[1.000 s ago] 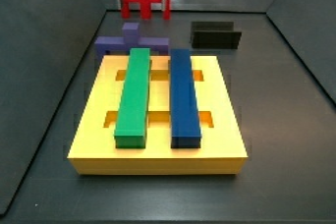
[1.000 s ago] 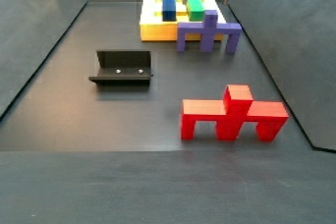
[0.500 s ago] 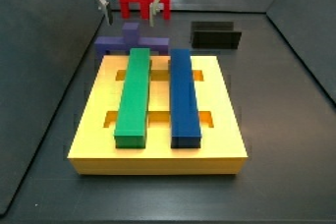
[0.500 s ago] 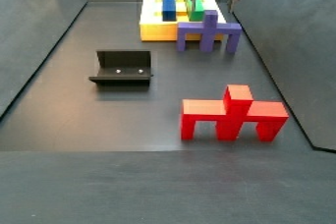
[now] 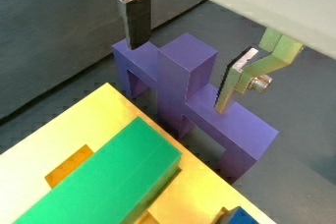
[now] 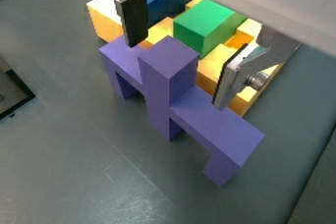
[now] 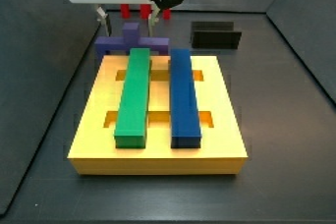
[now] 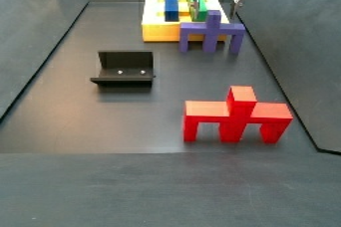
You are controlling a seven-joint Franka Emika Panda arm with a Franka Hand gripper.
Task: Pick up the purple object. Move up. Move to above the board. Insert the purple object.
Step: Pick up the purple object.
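Note:
The purple object (image 7: 132,42) stands on the dark floor just behind the far end of the board (image 7: 92,120), legs down and stem up, also visible in the other side view (image 8: 213,34). My gripper (image 7: 134,17) hangs directly over it and is open. In both wrist views the purple object (image 5: 184,81) (image 6: 164,90) fills the middle, and the gripper (image 5: 187,49) (image 6: 186,46) has one finger on each side of the raised stem, with a gap on both sides. The yellow board (image 6: 105,17) (image 5: 79,130) carries a green bar (image 7: 134,90) and a blue bar (image 7: 186,95).
A red legged piece (image 8: 237,119) stands on the floor away from the board, partly hidden behind the gripper in a side view (image 7: 136,10). The black fixture (image 8: 124,69) (image 7: 217,35) sits to one side. Dark walls enclose the floor.
The gripper has come in over the purple object and moved down, so its open fingers now flank the stem. The purple object, the board and the red piece have not moved.

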